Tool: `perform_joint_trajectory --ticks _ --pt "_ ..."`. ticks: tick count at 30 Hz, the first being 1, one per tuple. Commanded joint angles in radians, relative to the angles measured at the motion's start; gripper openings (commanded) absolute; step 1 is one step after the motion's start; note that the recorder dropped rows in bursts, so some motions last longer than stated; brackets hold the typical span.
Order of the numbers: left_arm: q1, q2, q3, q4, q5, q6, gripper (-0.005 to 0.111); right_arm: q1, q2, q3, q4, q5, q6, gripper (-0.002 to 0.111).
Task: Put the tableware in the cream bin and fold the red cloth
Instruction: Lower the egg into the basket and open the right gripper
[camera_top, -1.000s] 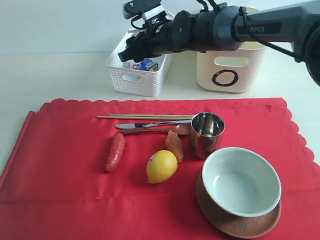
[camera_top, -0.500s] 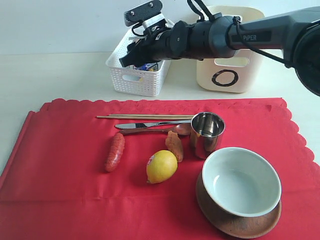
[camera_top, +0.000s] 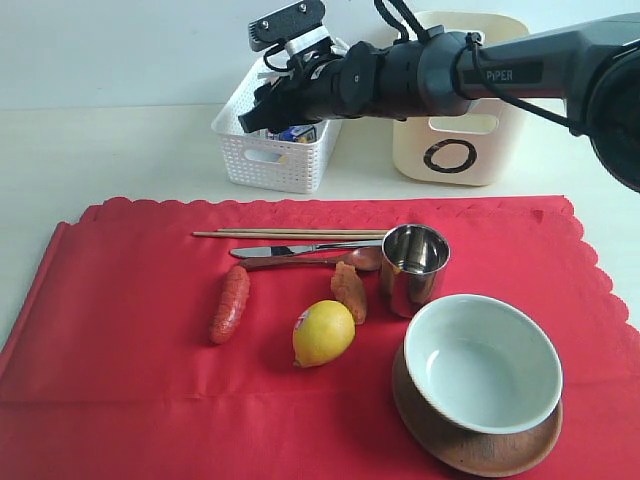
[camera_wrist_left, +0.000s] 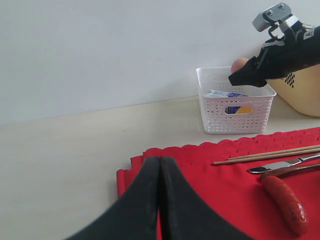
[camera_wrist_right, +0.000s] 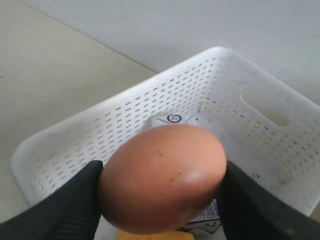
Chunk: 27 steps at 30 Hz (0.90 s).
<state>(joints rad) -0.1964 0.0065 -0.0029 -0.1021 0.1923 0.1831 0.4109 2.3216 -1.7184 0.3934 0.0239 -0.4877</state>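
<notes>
Starting with the exterior view, the right gripper (camera_top: 258, 110) was seen reaching across the middle and held above the white perforated basket (camera_top: 268, 158), in which a blue-and-white carton (camera_top: 295, 130) lay; what it carried could not be made out from this angle. The cream bin (camera_top: 460, 140) was recorded just beside the basket, behind the red cloth (camera_top: 120, 330), which was spread flat and unfolded on the table. All the tableware was noted on the cloth: the chopsticks (camera_top: 290, 233), the knife (camera_top: 300, 248) and the spoon (camera_top: 320, 261) laid side by side, the steel cup (camera_top: 413, 266) upright at their ends, and the bowl (camera_top: 482, 362) set on the wooden plate (camera_top: 470, 445) nearer the camera. A sausage (camera_top: 230, 303), a lemon (camera_top: 323, 333) and an orange-brown piece (camera_top: 349, 290) were also logged on the cloth. In the left wrist view, the left gripper (camera_wrist_left: 159, 165) was observed fully closed, jaws pressed together with nothing between them, held high and pointing nearly level. The egg (camera_wrist_left: 240, 64) was visible there at the right gripper, above the basket. In the right wrist view, the egg was confirmed clamped between the two black fingers (camera_wrist_right: 70, 205), which were spread wide around it, directly over the open basket and the carton inside.
</notes>
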Motion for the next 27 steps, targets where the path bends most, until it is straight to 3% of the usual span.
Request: perform_joint_trajectory --ticks 1,6,13,27 --pt "-0.006 -0.006 0.003 -0.001 -0.001 -0.002 0.001 -0.006 -0.003 -0.008 0.000 -0.024 0.002 0.060" --pt "-0.006 -0.006 0.003 -0.001 -0.001 -0.002 0.001 -0.006 -0.003 -0.008 0.000 -0.024 0.002 0.068" --pt "-0.006 -0.006 0.003 -0.001 -0.001 -0.004 0.001 -0.006 -0.003 -0.008 0.000 -0.004 0.002 0.068" --pt "-0.006 -0.006 0.003 -0.001 -0.001 -0.004 0.001 -0.006 -0.164 -0.010 -0.036 0.332 -0.007 0.068"
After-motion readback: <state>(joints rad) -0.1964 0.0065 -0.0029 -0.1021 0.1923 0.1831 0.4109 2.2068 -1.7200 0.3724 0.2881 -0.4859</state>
